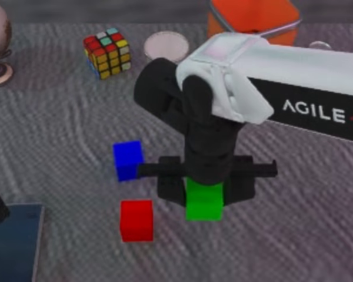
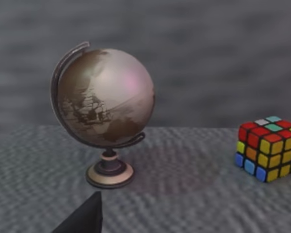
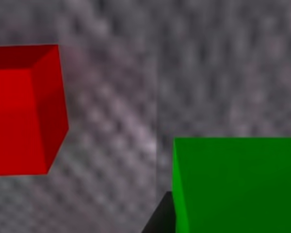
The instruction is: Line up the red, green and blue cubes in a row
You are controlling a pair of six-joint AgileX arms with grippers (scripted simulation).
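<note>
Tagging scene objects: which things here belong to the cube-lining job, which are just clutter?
Job: green cube under the right gripper, red cube, blue cube.

Clutter: puzzle cube, globe, orange container, round white dish.

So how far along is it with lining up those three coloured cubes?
Partway. The red cube sits alone on the table, seemingly placed. The right gripper is down around the green cube, just right of red. The blue cube lies behind them, out of line; it goes next. The left gripper idles near the globe.
</note>
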